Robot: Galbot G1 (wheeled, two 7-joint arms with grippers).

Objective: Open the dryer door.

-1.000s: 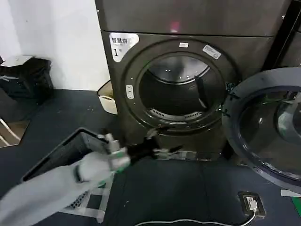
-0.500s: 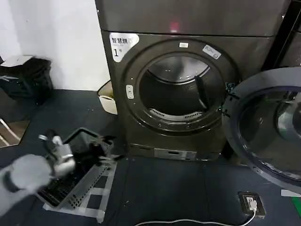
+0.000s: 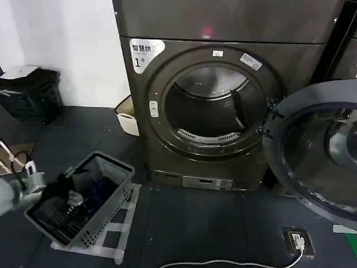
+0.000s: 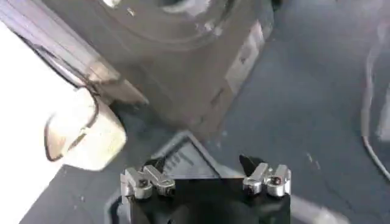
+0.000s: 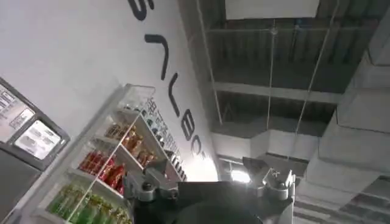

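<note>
Presently, head view: the dryer door (image 3: pixel 312 151) stands swung fully open at the right of the dryer (image 3: pixel 223 95), grey inner side showing, drum exposed. Left gripper (image 3: pixel 53 190) sits low left at the laundry basket (image 3: pixel 106 206).

Left wrist view: left gripper (image 4: pixel 204 170) fingers apart, holding nothing.

Right wrist view: right gripper (image 5: pixel 204 173) fingers apart, pointed at the ceiling (image 5: pixel 274 67).

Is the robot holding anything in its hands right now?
No. The left hand is open with nothing between its fingers, over the grey basket. The right hand is open too, pointing up at the ceiling. The dryer door stands open, untouched.
</note>
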